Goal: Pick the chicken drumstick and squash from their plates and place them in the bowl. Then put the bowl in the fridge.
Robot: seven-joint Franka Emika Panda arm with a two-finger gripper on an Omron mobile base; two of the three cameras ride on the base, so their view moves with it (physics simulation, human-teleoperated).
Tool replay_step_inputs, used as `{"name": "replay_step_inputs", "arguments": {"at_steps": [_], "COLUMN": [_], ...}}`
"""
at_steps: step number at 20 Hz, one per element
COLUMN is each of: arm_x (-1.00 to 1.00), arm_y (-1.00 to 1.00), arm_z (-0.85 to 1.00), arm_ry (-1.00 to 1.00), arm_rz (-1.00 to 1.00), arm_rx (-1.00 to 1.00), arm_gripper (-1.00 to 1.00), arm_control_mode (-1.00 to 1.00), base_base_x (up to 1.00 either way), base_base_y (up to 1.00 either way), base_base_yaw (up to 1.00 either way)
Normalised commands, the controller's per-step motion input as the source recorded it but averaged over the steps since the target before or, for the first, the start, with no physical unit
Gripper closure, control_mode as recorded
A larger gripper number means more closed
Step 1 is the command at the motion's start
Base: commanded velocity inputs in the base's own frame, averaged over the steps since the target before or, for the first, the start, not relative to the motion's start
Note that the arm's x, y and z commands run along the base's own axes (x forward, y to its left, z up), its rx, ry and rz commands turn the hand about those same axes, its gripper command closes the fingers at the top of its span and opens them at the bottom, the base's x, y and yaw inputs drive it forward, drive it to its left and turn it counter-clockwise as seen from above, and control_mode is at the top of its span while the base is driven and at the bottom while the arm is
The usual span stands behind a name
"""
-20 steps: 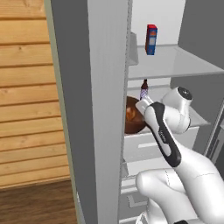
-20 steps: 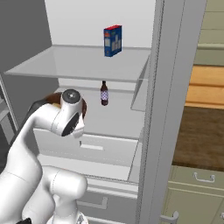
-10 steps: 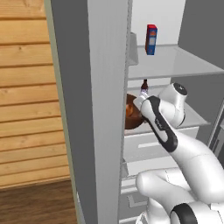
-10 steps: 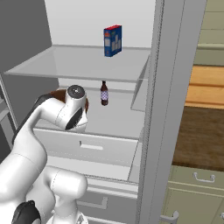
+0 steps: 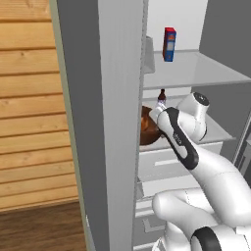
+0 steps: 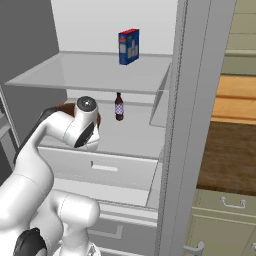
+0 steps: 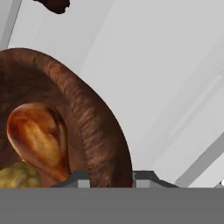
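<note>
Fridge (image 6: 100, 75) shelf: gripper (image 7: 111, 178) closed on bowl (image 7: 94, 131) rim; chicken drumstick (image 7: 39, 135), squash (image 7: 17, 175) inside.

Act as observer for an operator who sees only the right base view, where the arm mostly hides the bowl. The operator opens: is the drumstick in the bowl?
Observer: Yes. The hand view shows the drumstick lying inside the bowl.
Operator: And the squash?
Observer: It is in there too, right beside the drumstick; the squash shows at the view's lower edge.
Operator: Do the fingers have the bowl?
Observer: The fingers close on the bowl's wall, one inside and one outside.
</note>
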Motion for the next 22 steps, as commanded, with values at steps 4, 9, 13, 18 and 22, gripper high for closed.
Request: {"name": "replay_step_inputs", "arguments": {"at_steps": [4, 9, 13, 18, 22], "arm_x": [0.00, -0.15, -0.29, -0.56, -0.84], "arm_y": [0.00, -0.15, -0.20, -0.05, 0.00], "arm_z": [0.04, 0.14, 0.17, 0.54, 0.26], "arm_ry": [-0.07, -0.12, -0.13, -0.01, 0.00], "arm_rz": [0.00, 0.00, 0.00, 0.00, 0.00], "arm_rx": [0.02, 0.10, 0.10, 0.02, -0.06], "arm_gripper": [-1.00, -1.00, -1.00, -1.00, -1.00], "arm_control_mode": [-1.00, -1.00, -1.00, -1.00, -1.00], "base_base_x": [0.00, 0.00, 0.00, 0.00, 0.00], "base_base_y": [0.00, 0.00, 0.00, 0.00, 0.00], "base_base_yaw": [0.00, 0.00, 0.00, 0.00, 0.00]}}
